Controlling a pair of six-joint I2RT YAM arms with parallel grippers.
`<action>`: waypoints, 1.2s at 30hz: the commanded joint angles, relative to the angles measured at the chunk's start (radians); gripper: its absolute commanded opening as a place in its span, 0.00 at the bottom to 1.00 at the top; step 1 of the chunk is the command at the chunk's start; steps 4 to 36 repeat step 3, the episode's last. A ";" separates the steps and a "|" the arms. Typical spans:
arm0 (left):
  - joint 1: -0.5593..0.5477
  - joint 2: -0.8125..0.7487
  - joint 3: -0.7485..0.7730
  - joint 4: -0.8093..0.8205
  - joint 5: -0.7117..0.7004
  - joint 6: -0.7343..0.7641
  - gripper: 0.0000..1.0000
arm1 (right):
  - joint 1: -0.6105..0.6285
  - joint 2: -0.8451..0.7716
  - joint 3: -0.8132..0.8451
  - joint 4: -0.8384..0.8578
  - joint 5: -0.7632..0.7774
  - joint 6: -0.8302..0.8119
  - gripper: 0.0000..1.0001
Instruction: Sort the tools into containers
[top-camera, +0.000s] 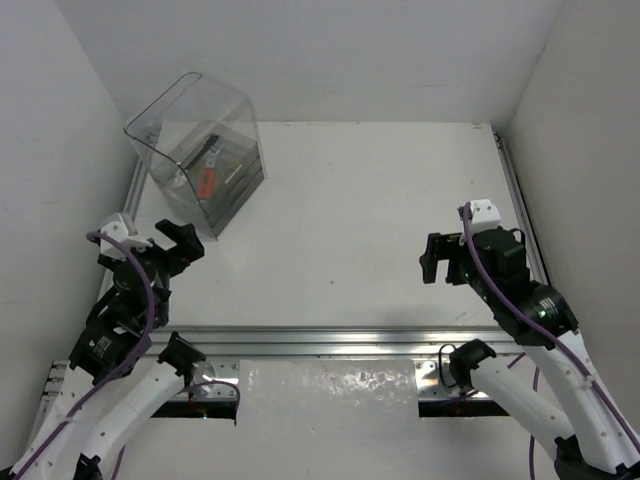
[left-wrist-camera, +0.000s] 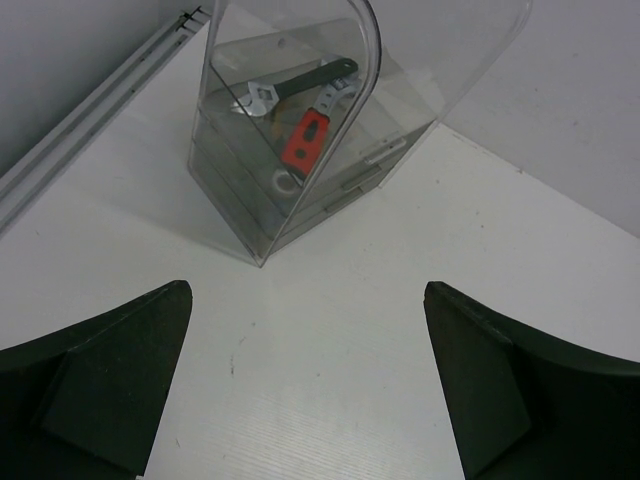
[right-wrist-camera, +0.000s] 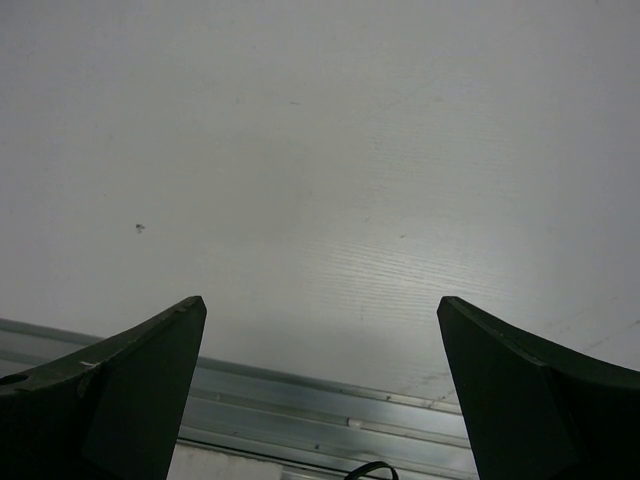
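Note:
The large clear plastic box stands at the far left of the table, with stacked clear trays inside. It also shows in the left wrist view. On its top tray lie a red-handled tool and a silver adjustable wrench with a black handle. The red-handled tool shows from above too. The pliers and screwdrivers are not visible. My left gripper is open and empty, just in front of the box. My right gripper is open and empty at the right, over bare table.
An aluminium rail runs along the table's near edge and shows in the right wrist view. Another rail runs along the left side beside the box. White walls enclose the table on the left, back and right.

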 joint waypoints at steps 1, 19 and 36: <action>0.008 -0.012 -0.003 0.027 -0.009 -0.013 1.00 | 0.003 -0.005 -0.001 0.034 0.018 -0.005 0.99; 0.008 -0.009 -0.003 0.025 -0.019 -0.012 1.00 | 0.005 -0.006 -0.001 0.035 0.021 -0.006 0.99; 0.008 -0.009 -0.003 0.025 -0.019 -0.012 1.00 | 0.005 -0.006 -0.001 0.035 0.021 -0.006 0.99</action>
